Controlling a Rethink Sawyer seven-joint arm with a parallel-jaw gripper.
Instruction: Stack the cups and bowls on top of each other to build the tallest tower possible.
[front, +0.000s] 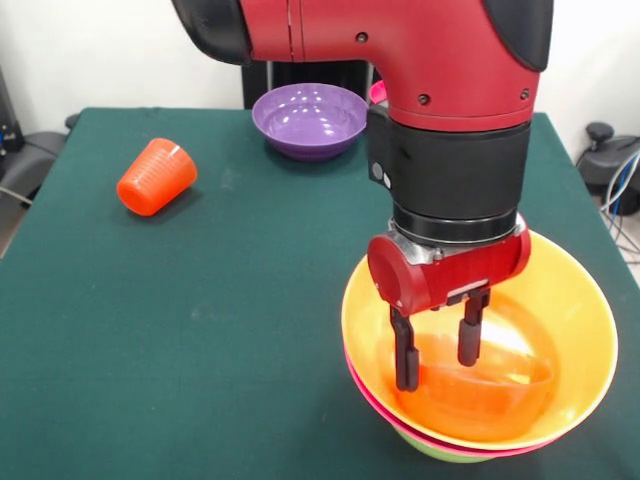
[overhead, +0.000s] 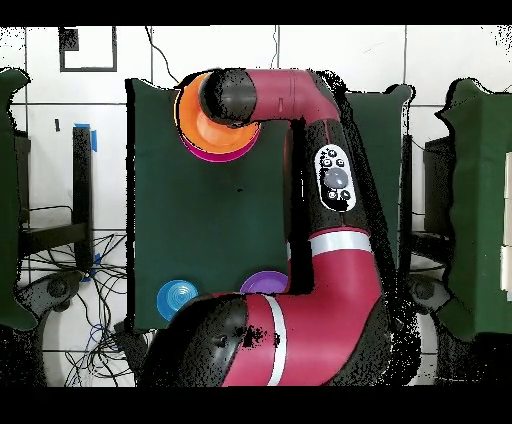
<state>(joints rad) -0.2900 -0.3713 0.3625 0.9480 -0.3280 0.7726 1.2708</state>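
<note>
The gripper (front: 434, 350), fingers open, hangs inside the large orange bowl (front: 570, 300) topping the tower (front: 440, 440) at the desk's (front: 250, 300) five o'clock. Closing off-centre could tip the pile; the cup (front: 156, 177) lies toppled at ten.

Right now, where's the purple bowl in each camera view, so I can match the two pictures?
Front view: the purple bowl sits upright at the table's top centre, right of the tipped orange-red cup.
Overhead view: the purple bowl peeks out at bottom centre, mostly hidden by the arm, right of a blue bowl.
Shared landmark: the tower, lower right in front, upper left overhead.
</note>
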